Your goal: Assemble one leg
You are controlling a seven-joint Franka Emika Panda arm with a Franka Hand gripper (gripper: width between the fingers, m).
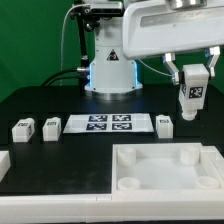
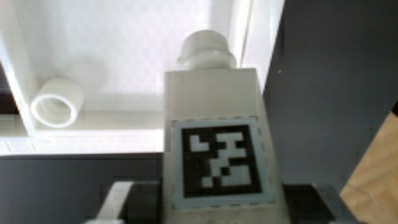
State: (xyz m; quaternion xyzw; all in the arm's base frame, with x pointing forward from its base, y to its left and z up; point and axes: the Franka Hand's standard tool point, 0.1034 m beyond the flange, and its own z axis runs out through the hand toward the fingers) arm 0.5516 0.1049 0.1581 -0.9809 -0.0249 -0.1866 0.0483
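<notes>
My gripper (image 1: 191,83) is shut on one leg (image 1: 190,97), a small white oblong block with a black-and-white tag, held in the air above the far right part of the large white tray-like part (image 1: 165,170). In the wrist view the held leg (image 2: 217,130) stands between my fingers (image 2: 125,200), its rounded peg end pointing at the tray (image 2: 107,50), where one round corner socket (image 2: 59,103) shows. Three more legs lie on the table: two at the exterior view's left (image 1: 22,128) (image 1: 51,125) and one right of the marker board (image 1: 165,123).
The marker board (image 1: 109,124) lies flat at the table's middle, in front of the robot base (image 1: 108,75). A white part (image 1: 4,162) sits at the left edge. The table is black. A tan surface (image 2: 377,160) shows at the wrist view's edge.
</notes>
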